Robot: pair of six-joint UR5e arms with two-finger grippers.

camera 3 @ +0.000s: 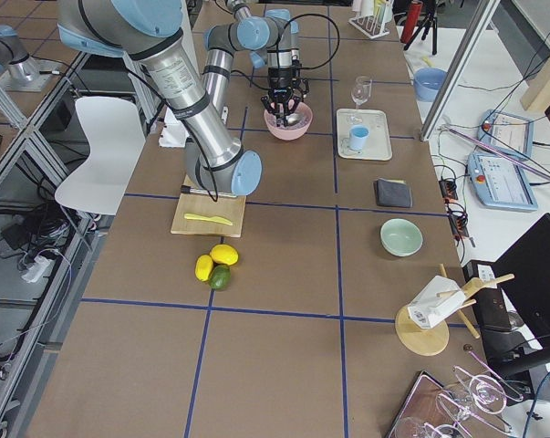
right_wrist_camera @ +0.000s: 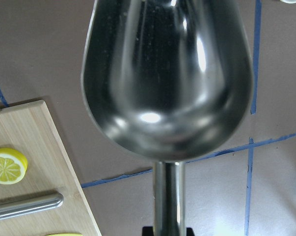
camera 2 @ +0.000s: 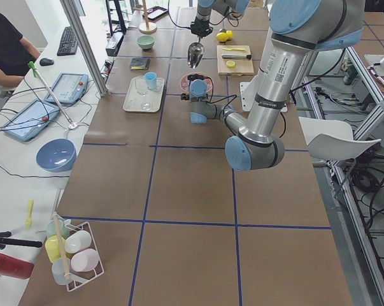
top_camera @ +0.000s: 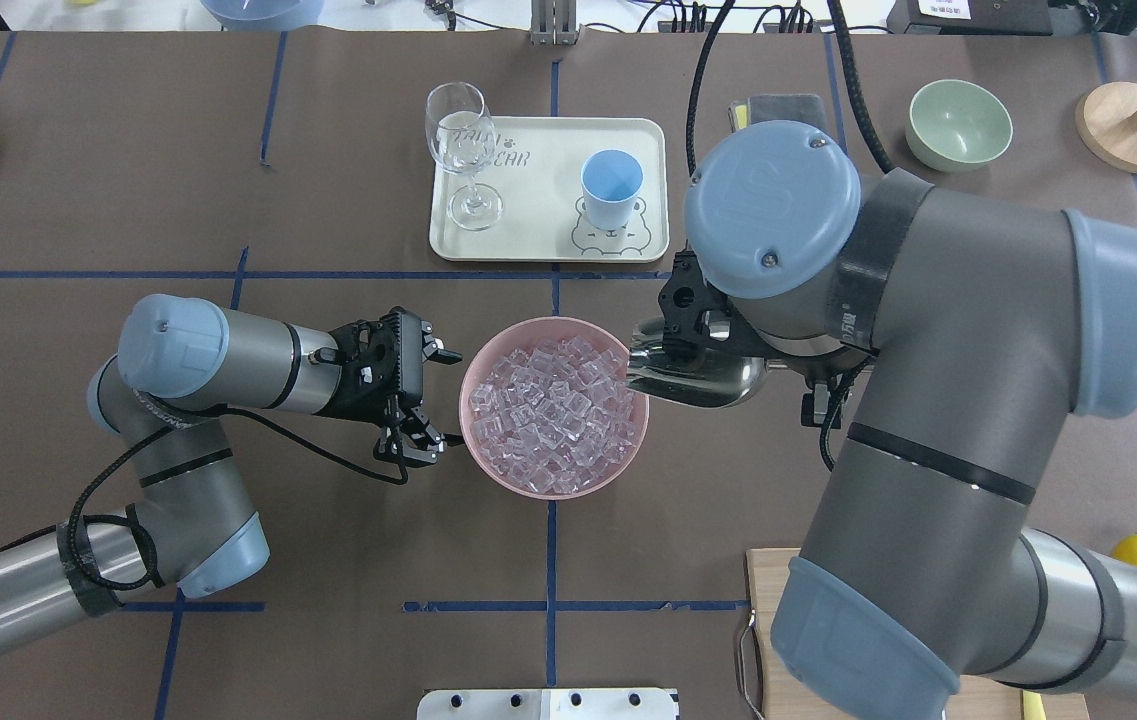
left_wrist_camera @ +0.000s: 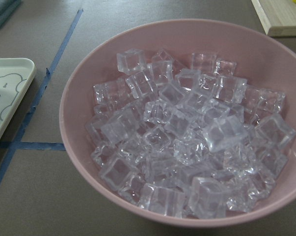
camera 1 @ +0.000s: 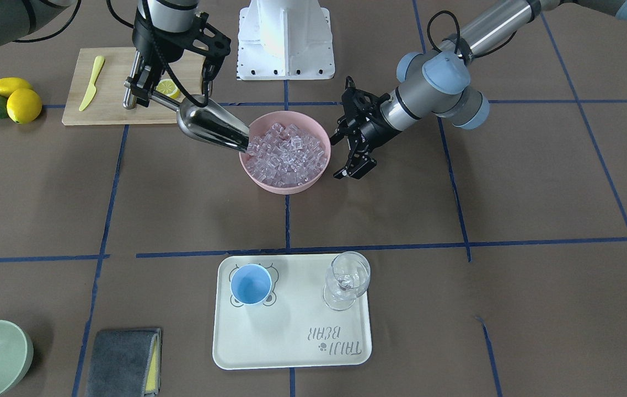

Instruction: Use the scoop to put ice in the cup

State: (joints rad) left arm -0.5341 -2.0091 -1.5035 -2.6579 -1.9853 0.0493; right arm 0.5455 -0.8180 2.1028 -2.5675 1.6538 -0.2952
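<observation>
Brown table [camera 1: 539,193], crossed by blue tape lines. Toward the side far from my base lies a cream tray [camera 1: 291,320]. Between the tray and my base stands a pink bowl [camera 1: 283,187].

My right pincer [camera 1: 143,92] is clamped on the short bar handle of the steel scoop [camera 1: 208,124]. The scoop slopes down from the handle. Its open mouth is held high by the bowl's rim on my right side, with its lip clear of the heap there.

My left pincer [top_camera: 443,398] hovers just beside the bowl on the opposite side. Its 2 fingers are spread wide, gripping nothing, apart from the rim.

1 stemmed glass [camera 1: 346,281] stands on the tray. The light-blue cup [camera 1: 251,284] stands upright on the same tray over a printed bear, well apart from the bowl. The ice [camera 1: 288,154], many small clear cubes, lies heaped in the bowl.
</observation>
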